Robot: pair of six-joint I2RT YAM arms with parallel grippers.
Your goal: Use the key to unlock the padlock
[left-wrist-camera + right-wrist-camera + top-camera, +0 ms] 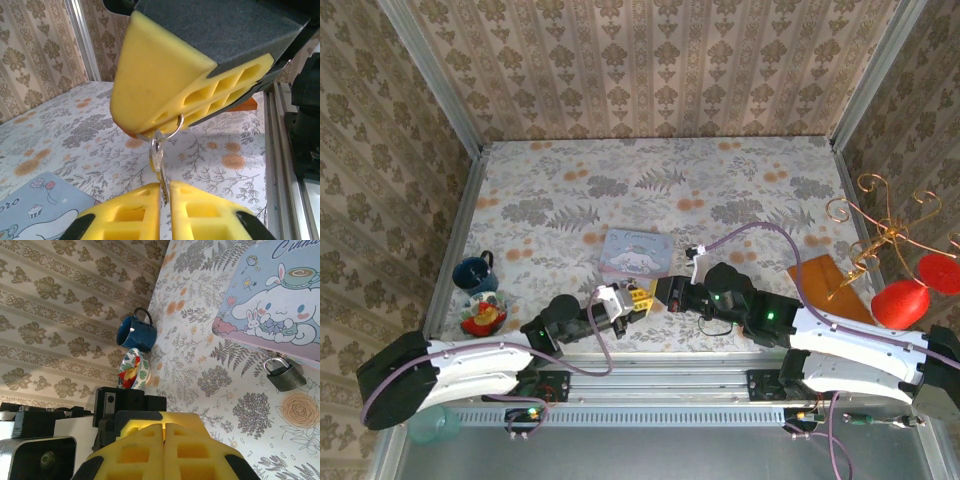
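1. Our left gripper point(164, 186) is closing on the small slender metal key point(156, 157). The blade drops straight into the narrow slit between its yellow fingertips. Our right gripper point(164, 426) is pressed fully shut just above those tips. From the left wrist view we judge it pinches the thin wire ring point(161, 136) the key hangs from.
2. Both tools are at one small assembly. If either arm pulls away before the other lets go, we expect a tug-of-war. That could twist the key askew in the pads or snap it out entirely.
3. The left pads seem to be closing on the blade itself, the part that must enter the lock. If so, too little metal will stick out past the tips, and we would need a regrasp, risking a drop.
4. The contact patch will be thin and the fingers are soft and ribbed. The key may pivot between them once the ring's support goes, leaving its angle unknown.
5. The little dark blocky padlock point(285, 377) hangs from the edge of the pale blue rectangular picture tin point(280, 295). It lies ahead of the right gripper's tips, off to their right and well apart. It dangles freely, so a pushing key would likely swing it away unless the right tool first steadies it.
6. We cannot tell which way its keyhole faces, so a misaligned approach could jam or bend the key.
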